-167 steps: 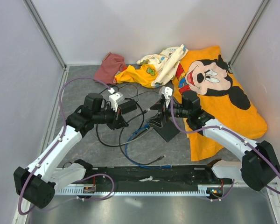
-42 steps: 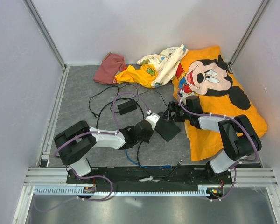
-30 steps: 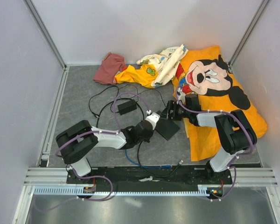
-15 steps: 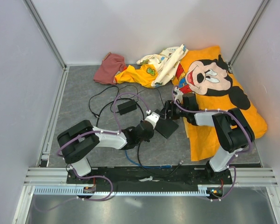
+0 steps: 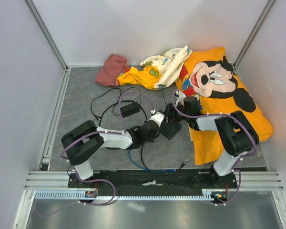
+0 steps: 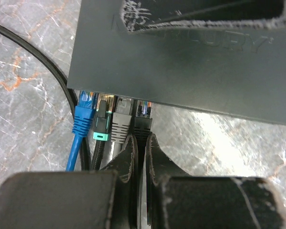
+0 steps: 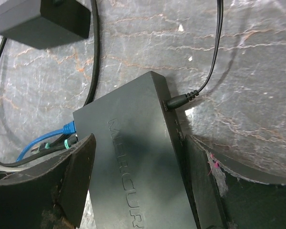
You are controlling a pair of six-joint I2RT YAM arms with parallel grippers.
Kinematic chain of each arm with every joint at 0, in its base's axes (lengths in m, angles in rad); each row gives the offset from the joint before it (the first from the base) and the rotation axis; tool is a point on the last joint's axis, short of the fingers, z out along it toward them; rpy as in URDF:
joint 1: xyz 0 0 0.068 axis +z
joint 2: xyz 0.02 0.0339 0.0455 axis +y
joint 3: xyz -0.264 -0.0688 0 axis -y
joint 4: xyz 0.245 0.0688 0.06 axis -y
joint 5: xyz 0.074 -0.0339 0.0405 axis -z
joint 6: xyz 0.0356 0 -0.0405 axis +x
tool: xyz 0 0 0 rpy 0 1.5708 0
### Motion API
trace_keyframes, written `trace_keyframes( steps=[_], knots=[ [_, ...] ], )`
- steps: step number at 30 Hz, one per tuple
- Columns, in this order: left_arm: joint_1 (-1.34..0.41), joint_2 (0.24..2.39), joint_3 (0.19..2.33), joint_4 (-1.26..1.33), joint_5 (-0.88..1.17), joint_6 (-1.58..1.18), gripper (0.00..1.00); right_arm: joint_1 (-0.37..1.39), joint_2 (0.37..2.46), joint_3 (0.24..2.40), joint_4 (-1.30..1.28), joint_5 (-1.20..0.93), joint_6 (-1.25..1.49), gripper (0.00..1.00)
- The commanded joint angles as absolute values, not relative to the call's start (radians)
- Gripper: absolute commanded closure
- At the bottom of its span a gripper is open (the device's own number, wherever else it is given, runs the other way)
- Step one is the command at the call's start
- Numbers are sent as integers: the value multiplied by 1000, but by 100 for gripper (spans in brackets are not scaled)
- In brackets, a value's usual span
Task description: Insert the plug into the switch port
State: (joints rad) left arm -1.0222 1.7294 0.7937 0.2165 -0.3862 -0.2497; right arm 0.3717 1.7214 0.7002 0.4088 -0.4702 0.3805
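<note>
The black switch (image 5: 172, 129) lies on the grey floor mid-table. In the left wrist view, four plugs sit in a row in the ports of the switch (image 6: 181, 62). The blue plug (image 6: 84, 112) on the bright-blue cable is in the leftmost port and also shows in the right wrist view (image 7: 69, 128). My left gripper (image 6: 142, 142) is shut on the black cable just behind the rightmost black plug (image 6: 143, 114), not on the blue one. My right gripper (image 7: 138, 152) straddles the switch (image 7: 133, 162), one finger against each side.
A black power lead (image 7: 183, 99) plugs into the switch's far side. A black adapter (image 5: 129, 109) and looping black cables lie to the left. An orange cartoon cloth (image 5: 229, 95) lies right, with more cloths (image 5: 113, 69) at the back. The blue cable (image 5: 133, 156) runs toward the near rail.
The left arm folded low and reached in to the switch's port side. In the last second both grippers and the switch shifted slightly.
</note>
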Motion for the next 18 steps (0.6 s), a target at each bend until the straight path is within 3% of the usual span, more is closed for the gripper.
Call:
trace_keyframes(
  steps=[1,7,15,18],
  knots=[
    [-989,1749,936,566,-408,-256,97,477,1732,635,222,-692,495,17],
    [-974,1762,908,519,-425,-229,84,402,1704,742,155,-510,459,12],
    [-899,1813,974,451,-281,-222,66,348,1730,923,104,-299,408,6],
    [-902,1763,947,445,-198,-251,50,337,1662,934,75,-264,385,4]
  ],
)
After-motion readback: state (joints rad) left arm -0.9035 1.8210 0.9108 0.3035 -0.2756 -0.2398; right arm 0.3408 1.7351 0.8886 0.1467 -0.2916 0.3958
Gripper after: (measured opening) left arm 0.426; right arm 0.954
